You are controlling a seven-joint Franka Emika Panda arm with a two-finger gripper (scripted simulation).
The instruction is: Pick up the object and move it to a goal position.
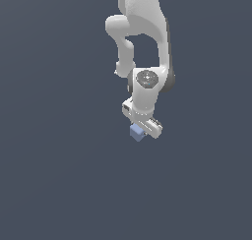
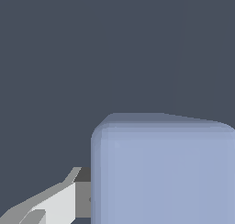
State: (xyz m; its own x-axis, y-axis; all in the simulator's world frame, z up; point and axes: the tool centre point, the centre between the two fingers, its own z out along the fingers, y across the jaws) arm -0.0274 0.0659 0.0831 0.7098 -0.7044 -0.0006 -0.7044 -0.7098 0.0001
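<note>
Exterior view: gripper (image 1: 142, 131) sits just below frame centre, pointing down from the white arm (image 1: 142, 32).
Grip: closed on the cube (image 1: 137, 132); one finger (image 2: 69, 202) presses its side in the wrist view.
Done: cube appears grasped.
Left: carry to goal; no goal marker visible.
Surroundings: plain dark background.

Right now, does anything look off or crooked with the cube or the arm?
Nothing stands out. The blue cube sits at the tool, intact, with one finger against its side in the wrist view. No spill or damage shows on the plain grey ground.
</note>
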